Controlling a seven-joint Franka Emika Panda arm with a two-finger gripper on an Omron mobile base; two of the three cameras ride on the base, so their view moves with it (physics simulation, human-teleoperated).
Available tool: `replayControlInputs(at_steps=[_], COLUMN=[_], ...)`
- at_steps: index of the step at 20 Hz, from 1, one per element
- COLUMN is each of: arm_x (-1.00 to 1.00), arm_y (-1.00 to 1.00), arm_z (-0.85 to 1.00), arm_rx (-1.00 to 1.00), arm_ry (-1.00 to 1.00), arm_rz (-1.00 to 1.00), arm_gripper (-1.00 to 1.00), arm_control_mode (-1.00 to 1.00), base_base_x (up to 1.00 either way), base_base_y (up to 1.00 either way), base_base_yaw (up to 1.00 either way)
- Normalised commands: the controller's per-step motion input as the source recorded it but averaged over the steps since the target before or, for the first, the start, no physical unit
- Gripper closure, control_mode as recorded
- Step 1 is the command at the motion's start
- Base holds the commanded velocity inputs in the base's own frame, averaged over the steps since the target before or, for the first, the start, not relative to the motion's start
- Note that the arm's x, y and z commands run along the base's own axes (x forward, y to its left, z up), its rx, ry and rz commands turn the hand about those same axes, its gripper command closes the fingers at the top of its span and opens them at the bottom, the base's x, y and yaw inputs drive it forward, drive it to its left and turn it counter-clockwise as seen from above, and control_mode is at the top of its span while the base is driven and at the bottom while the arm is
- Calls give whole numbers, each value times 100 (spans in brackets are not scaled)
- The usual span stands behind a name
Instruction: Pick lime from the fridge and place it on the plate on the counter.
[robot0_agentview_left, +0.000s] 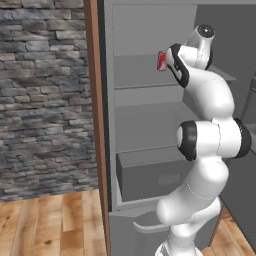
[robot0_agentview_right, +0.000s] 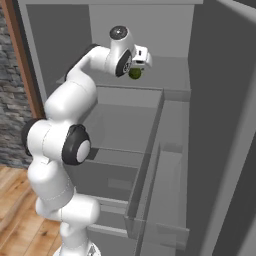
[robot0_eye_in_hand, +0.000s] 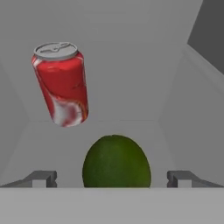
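The dark green lime (robot0_eye_in_hand: 116, 162) rests on an upper shelf of the grey fridge (robot0_agentview_left: 150, 125). It lies between my gripper's (robot0_eye_in_hand: 113, 179) two fingertips, with a gap on each side. The gripper is open and holds nothing. From the right base view the lime (robot0_agentview_right: 135, 73) shows just under the white hand, toward the front of the shelf. The plate and the counter are out of view.
A red soda can (robot0_eye_in_hand: 61, 83) stands on the same shelf behind and left of the lime, and its edge shows beside the arm (robot0_agentview_left: 162, 61). A grey drawer (robot0_agentview_left: 150, 175) sits below. A stone wall (robot0_agentview_left: 45, 100) and wooden floor lie left.
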Motion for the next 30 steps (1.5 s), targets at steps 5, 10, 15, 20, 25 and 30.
replayControlInputs(at_steps=[5, 10, 15, 20, 25, 30], arm_x=[12, 2, 7, 15, 16, 26], arm_y=[0, 0, -2, -3, -4, 0], arm_z=[-10, -34, -34, -32, -24, -26], arm_rx=[0, -3, -2, -1, 0, -3], arm_ry=[2, 2, 0, 0, 0, 3], arm_rz=[0, 0, 0, 0, 0, 0], arm_gripper=[-100, -100, -100, -100, -100, 100], arm_control_mode=[-100, -100, -100, -100, -100, -100], base_base_x=[0, 0, 0, 0, 0, 0], base_base_y=[0, 0, 0, 0, 0, 0], base_base_yaw=[0, 0, 0, 0, 0, 0])
